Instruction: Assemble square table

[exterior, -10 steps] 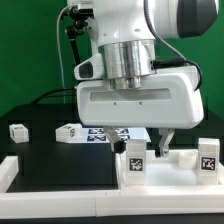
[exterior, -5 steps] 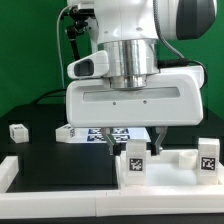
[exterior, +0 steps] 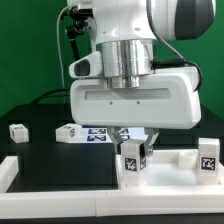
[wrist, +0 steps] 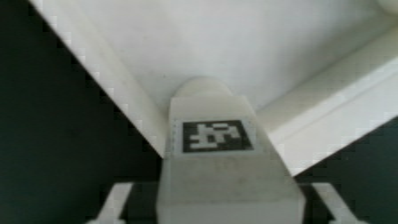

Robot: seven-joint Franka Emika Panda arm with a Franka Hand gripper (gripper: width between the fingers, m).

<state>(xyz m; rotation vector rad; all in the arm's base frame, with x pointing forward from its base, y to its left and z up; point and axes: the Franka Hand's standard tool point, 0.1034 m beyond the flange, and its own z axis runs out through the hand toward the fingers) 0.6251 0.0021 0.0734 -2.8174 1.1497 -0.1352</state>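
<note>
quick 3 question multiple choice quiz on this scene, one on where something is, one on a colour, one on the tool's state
1. Where is the lone leg?
A. far on the exterior view's left
B. stacked on another leg
C. in the tool

2. What colour are the legs?
A. red
B. white
C. blue

3. What state is the tool in?
A. open over nothing
B. shut on a screwdriver
C. shut on a leg

Answers:
1 A: it sits by itself at that side.
2 B: each one is white with a black-and-white tag.
3 C: the wrist view shows the held leg clamped in it.
</note>
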